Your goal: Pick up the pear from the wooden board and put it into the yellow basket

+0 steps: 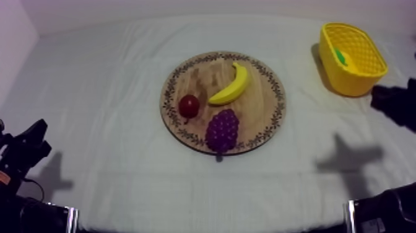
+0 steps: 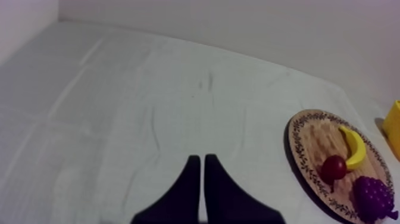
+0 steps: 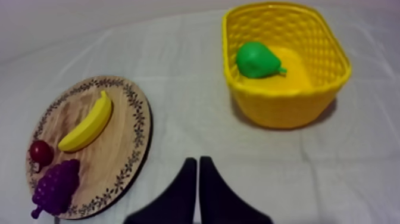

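Grey-white cloth (image 1: 93, 93): flat, faintly creased. Confirm pear (image 3: 257, 59) lying inside basket (image 3: 286, 107), on its floor, none of it on board (image 3: 107, 161). Note banana (image 3: 86, 125), small red fruit (image 3: 40, 152) and grapes (image 3: 56, 187) on board. Read right gripper (image 3: 197, 159) as clenched on nothing, fingers together in a narrow wedge, facing the gap between board and basket. Read left gripper (image 2: 199, 158) likewise: clenched, bare, well apart from board. Judge placement done. Probable hazard: clipping basket rim with right arm on a careless swing, tipping the light basket, spilling pear. Withdraw away from basket; avoid board edge.
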